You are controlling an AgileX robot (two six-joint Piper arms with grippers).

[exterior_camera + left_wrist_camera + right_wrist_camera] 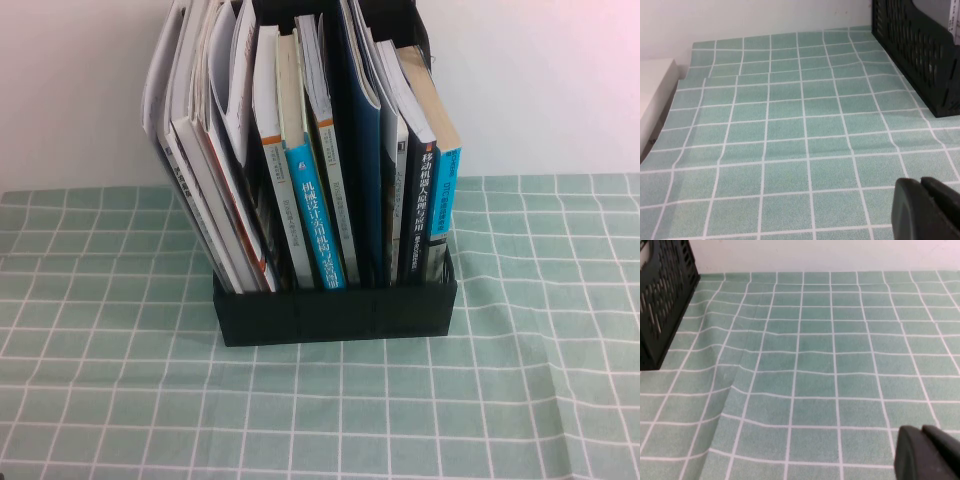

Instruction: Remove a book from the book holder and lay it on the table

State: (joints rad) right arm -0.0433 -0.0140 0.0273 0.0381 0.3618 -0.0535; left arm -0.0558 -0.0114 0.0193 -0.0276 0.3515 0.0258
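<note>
Black plastic book holder point(335, 315) is full; cyan-spined book point(447, 195) sits rightmost. Right gripper point(927, 452) hovers closed over green gridded table point(840, 365); left gripper point(925, 207) likewise low, also closed. Open first, then pinch the spine top.

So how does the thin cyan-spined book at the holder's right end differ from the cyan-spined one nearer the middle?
The end book has a narrow spine with small lettering; the middle book has a wider spine with big white characters. The end book leans on a black-spined book. Both stand in the book holder. The left pincer and right pincer hover over the table, off to either side.
</note>
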